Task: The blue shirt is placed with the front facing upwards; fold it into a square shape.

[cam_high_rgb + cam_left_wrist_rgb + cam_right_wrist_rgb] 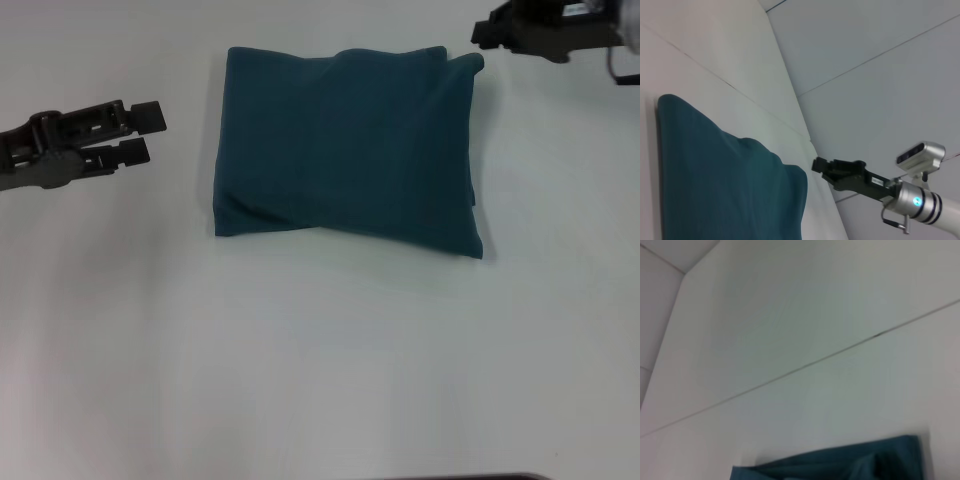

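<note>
A: Where is the shirt (345, 150)?

B: It lies on the white table (320, 360), toward the far side and about midway between the two arms. It is folded into a rough square of plain teal cloth. No lettering shows on the upper face.

A: How neat is the fold?

B: Fairly flat, with some slack. The far edge is a little wavy, a diagonal crease runs across the near left corner, and at the right side the edges of a lower layer stick out past the top one.

A: What about the left gripper (145, 133)?

B: It is over the table to the left of the shirt, apart from the cloth and pointing toward it. Its two dark fingers (147, 116) are wide open and hold nothing.

A: And the right gripper (480, 35)?

B: It is at the far right, just beyond the shirt's far right corner, not touching the cloth in the head view. The left wrist view shows it too (818, 165), beyond the shirt (720, 185), with bare table between them. I cannot tell whether its fingers are parted or closed.

A: Does the right wrist view add anything?

B: Only one edge of the shirt (840, 465) against the pale table (790, 330), with a thin seam line crossing the surface.
</note>
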### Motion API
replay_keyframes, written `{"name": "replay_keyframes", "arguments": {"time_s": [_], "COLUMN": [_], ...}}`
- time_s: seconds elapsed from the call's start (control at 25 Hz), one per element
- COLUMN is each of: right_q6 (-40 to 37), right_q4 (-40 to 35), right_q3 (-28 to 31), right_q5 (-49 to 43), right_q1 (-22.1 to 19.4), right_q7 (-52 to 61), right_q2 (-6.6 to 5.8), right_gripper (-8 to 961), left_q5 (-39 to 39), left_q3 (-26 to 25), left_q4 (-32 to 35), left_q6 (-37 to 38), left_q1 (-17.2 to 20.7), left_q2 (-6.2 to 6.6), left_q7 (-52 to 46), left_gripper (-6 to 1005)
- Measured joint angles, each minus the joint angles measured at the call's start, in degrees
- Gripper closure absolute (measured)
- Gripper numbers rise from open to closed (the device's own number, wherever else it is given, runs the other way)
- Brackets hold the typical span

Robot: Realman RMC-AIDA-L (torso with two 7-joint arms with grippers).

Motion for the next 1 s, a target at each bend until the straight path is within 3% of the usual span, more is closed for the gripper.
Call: {"name": "replay_keyframes", "arguments": {"time_s": [0.2, 0.4, 0.52, 0.64, 0.84, 1.0], "right_q6": [-5.6, -4.9, -4.4, -3.0, 2.3, 6.3], "right_q4": [-0.3, 0.2, 0.2, 1.3, 6.5, 8.5], "right_q3": [0.2, 0.2, 0.2, 0.6, 0.9, 1.3], "right_q5": [0.2, 0.1, 0.0, 0.3, 0.4, 0.4], "right_q1": [-1.6, -2.8, -2.9, -2.4, 0.1, 1.1], "right_q7": [-0.2, 2.0, 2.9, 3.2, 3.9, 3.9], "right_q2": [-2.23, -2.26, -2.16, -1.62, -0.32, 1.07], "right_gripper": [803, 739, 609, 479, 357, 385], "left_q5": [0.0, 0.0, 0.0, 0.0, 0.0, 0.0], "left_q3": [-0.1, 0.0, 0.1, 0.0, 0.0, 0.0], "left_q4": [0.0, 0.0, 0.0, 0.0, 0.0, 0.1], "left_q6": [-0.1, -0.2, -0.2, -0.5, -0.6, -0.6], "left_q1": [0.1, -0.2, -0.2, -0.2, -0.2, -0.2], "left_q2": [-0.04, -0.07, -0.14, -0.17, -0.2, -0.21], "left_q7": [0.0, 0.0, 0.0, 0.0, 0.0, 0.1], "left_gripper": [62, 63, 63, 62, 63, 63]}}
